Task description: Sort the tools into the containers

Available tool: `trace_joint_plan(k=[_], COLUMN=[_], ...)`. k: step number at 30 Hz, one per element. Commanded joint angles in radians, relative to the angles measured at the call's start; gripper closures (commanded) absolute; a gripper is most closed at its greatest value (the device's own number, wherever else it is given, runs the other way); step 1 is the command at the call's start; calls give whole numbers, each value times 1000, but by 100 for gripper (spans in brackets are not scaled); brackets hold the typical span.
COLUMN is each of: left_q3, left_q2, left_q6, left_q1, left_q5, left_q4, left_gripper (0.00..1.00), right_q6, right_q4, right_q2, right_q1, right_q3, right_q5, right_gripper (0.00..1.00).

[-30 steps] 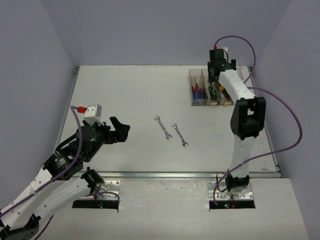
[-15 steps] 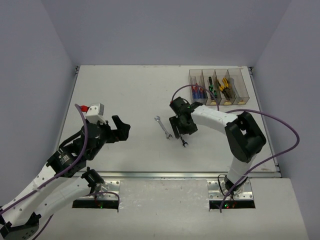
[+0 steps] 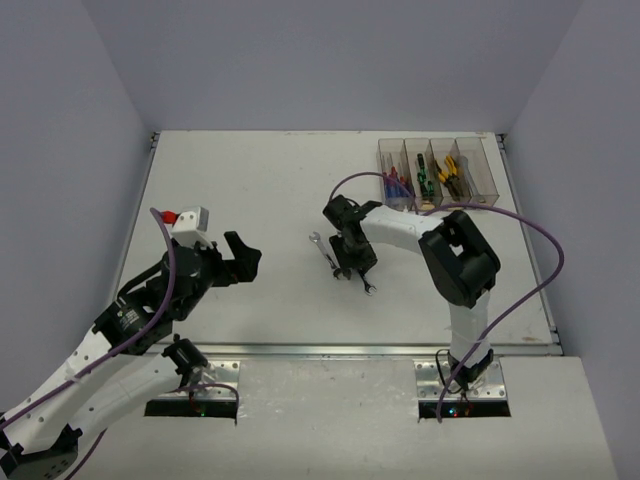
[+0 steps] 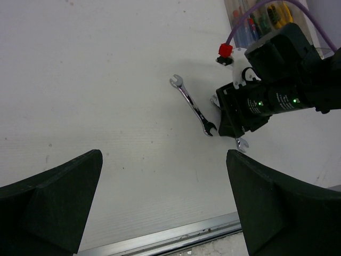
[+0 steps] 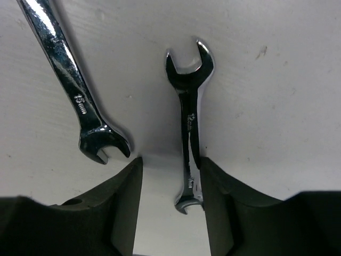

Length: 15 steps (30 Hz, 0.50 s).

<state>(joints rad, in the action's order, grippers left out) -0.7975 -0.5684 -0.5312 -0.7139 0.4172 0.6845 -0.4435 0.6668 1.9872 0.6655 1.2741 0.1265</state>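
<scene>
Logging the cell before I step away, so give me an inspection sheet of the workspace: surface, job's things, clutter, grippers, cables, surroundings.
Surface: white table, bare apart from the job's things.
Job's things: wrench marked 12 between the right fingers; wrench marked 15 beside it, outside them; four joined bins at far right hold screwdrivers and yellow pliers.
Clutter: nothing seen.
Grippers: right gripper open, straddling the 12 wrench, one finger touching it; left gripper open, empty, apart from the tools.
Cables: purple cable on each arm, none lying on the tools.
Surroundings: plain grey walls.
</scene>
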Motion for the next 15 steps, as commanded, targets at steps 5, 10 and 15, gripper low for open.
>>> trace_joint_plan(k=[5, 10, 15], left_q3=[-3, -3, -3], left_q2=[12, 15, 15], left_q6=[11, 13, 14], left_q1=[-4, -2, -2], left_q5=[-19, -21, -23], left_q4=[-43, -46, -46], left_gripper=[0, 0, 0], right_q6=[46, 57, 69], right_q4=[23, 28, 25], right_q2=[53, 80, 110], right_q1=[-51, -63, -64], right_q3=[43, 34, 34], right_q5=[33, 40, -6], right_gripper=[59, 63, 72])
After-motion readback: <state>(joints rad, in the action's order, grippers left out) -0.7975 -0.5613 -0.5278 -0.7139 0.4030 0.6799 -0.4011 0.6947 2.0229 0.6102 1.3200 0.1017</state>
